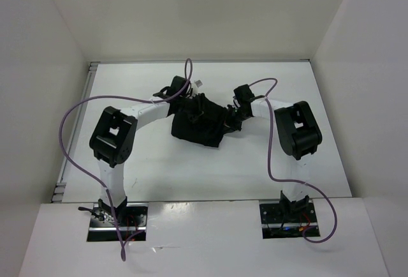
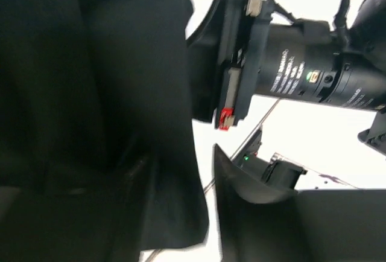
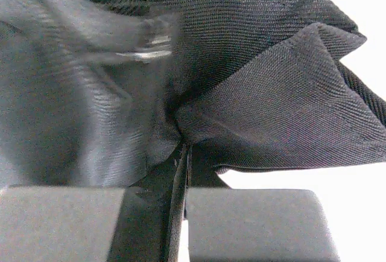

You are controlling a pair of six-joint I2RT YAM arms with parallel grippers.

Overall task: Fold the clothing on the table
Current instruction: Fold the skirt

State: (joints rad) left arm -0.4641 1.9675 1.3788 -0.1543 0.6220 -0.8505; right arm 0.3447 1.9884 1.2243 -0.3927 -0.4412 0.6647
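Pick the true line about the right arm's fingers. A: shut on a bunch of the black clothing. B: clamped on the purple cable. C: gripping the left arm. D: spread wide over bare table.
A: in the right wrist view the right fingers press together, with the clothing pinched between them.

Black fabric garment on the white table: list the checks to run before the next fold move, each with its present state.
1. Right pincer shut on the black fabric garment: ok.
2. Left pincer gripping the garment: not ok, it is open.
3. Garment spread flat for a fold: not ok, it sits bunched in a heap.
4. Garment inside the edges of the white rectangular tabletop: ok.
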